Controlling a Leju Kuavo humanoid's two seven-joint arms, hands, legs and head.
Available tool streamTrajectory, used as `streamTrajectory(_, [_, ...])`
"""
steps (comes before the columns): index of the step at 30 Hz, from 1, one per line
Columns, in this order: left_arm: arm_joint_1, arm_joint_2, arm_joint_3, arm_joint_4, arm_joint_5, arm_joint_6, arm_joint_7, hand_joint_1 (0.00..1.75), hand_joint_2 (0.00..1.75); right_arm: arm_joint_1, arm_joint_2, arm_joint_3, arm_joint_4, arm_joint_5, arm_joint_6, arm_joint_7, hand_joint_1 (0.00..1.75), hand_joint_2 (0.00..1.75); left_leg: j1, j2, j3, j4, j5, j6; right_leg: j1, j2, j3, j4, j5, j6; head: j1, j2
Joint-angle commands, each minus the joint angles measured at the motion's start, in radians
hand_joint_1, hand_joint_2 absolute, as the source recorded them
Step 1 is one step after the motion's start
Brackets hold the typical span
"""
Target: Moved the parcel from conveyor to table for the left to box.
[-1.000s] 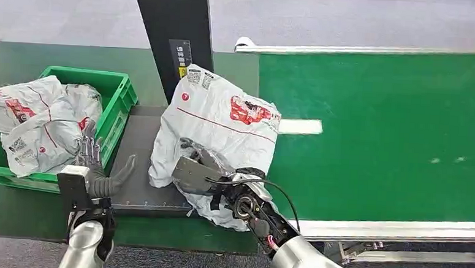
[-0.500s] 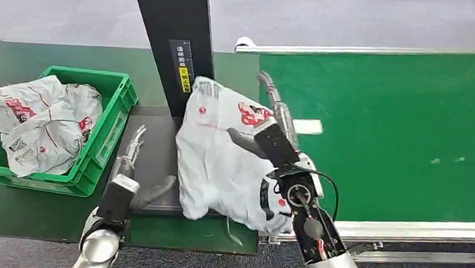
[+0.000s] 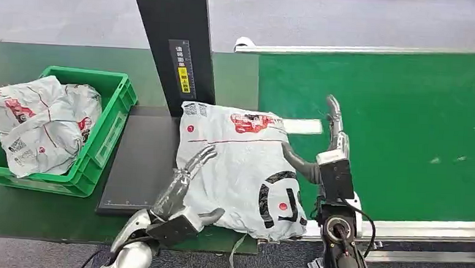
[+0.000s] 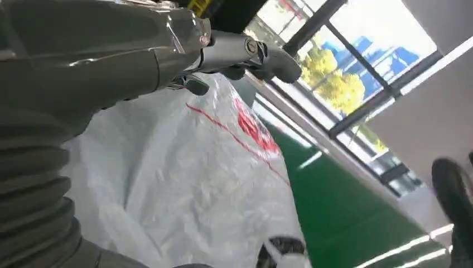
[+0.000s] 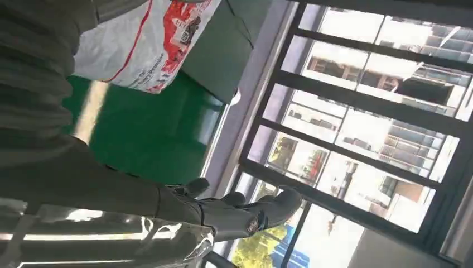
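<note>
Now both hands—left hand [image 3: 183,186], right hand [image 3: 328,145]—flank the parcel [image 3: 239,165], fingers apart.

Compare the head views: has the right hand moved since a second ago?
Yes. The right hand has left the white parcel and swung right, away from the black post, now upright over the green conveyor belt.

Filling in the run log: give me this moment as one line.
parcel: flat on table, part on scale plate | left hand: open, above parcel | right hand: open, beside parcel
</note>
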Motion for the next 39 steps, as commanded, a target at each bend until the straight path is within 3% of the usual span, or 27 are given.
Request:
streamTrajectory(1, [-0.221,-0.028,-0.206,0.501,-0.032,-0.002,0.007,0.00,1.75,0.064,-0.018,-0.065,-0.087,-0.017,0.000,-0.014,0.00,1.75,0.000,-0.005,0.001,-0.002,0.001,0.001,0.000,-0.004,0.003,-0.001,0.000,0.000,0.000,0.000])
streamTrajectory(6, [-0.300,-0.080,-0.230,0.697,-0.058,0.066,0.000,0.00,1.75,0.067,-0.014,-0.057,-0.097,-0.019,0.003,-0.010,0.00,1.75,0.000,-0.004,0.001,-0.001,0.001,0.000,0.000,-0.004,0.003,-0.001,0.000,0.000,0.000,0.000])
streamTrajectory(11, [-0.455,-0.155,-0.250,0.989,-0.151,0.251,0.107,0.00,1.75,0.054,0.000,-0.036,-0.097,-0.022,0.011,-0.013,0.00,1.75,0.000,-0.004,0.001,-0.001,0.001,0.001,0.000,-0.004,0.003,-0.001,0.000,0.000,0.000,0.000])
streamTrajectory(15, [-0.498,-0.164,-0.254,1.049,-0.189,0.302,0.153,0.00,1.75,0.053,0.000,-0.036,-0.103,-0.025,0.007,-0.010,0.00,1.75,0.000,-0.001,0.001,-0.001,0.001,0.000,0.000,-0.001,0.002,-0.001,0.001,0.000,0.000,0.000])
streamTrajectory(16, [-0.500,-0.164,-0.254,1.053,-0.194,0.314,0.158,0.17,1.75,0.053,0.001,-0.038,-0.103,-0.026,0.007,-0.008,0.00,1.75,0.000,-0.001,0.001,0.000,0.001,0.000,0.000,-0.001,0.002,0.000,0.001,0.000,0.000,0.000])
streamTrajectory(19, [-0.500,-0.164,-0.254,1.053,-0.194,0.314,0.158,0.17,1.75,0.053,0.001,-0.038,-0.103,-0.026,0.007,-0.008,0.00,1.75,0.000,-0.001,0.001,0.000,0.001,0.000,0.000,-0.001,0.002,0.000,0.001,0.000,0.000,0.000])
streamTrajectory(20, [-0.504,-0.153,-0.246,1.043,-0.216,0.378,0.159,1.75,1.75,0.066,0.000,-0.055,-0.107,-0.028,0.001,-0.005,0.00,1.75,0.000,0.000,0.001,0.000,0.001,0.000,0.000,0.000,0.002,-0.001,0.001,0.000,0.000,0.000])
streamTrajectory(34, [-0.487,-0.105,-0.121,0.967,-0.191,0.385,0.105,1.75,1.75,0.075,-0.002,-0.099,-0.101,-0.041,-0.017,-0.006,0.00,1.75,0.000,0.002,0.004,-0.001,0.000,0.000,0.000,0.002,0.004,-0.001,0.001,0.000,0.000,0.000])
streamTrajectory(37, [-0.424,-0.041,-0.034,0.762,-0.140,0.422,0.044,1.75,1.75,0.112,-0.014,-0.126,-0.125,-0.044,-0.032,-0.007,0.00,1.75,0.000,0.002,0.004,-0.002,0.000,0.000,0.000,0.002,0.004,-0.001,0.001,-0.001,0.000,0.000])
streamTrajectory(39, [-0.319,0.035,0.038,0.442,-0.139,0.496,0.032,1.75,1.75,0.152,-0.016,-0.156,-0.135,-0.046,-0.050,-0.009,0.00,1.75,0.000,0.002,0.004,-0.002,0.000,0.000,0.000,0.002,0.004,-0.002,0.001,-0.001,0.000,0.000])
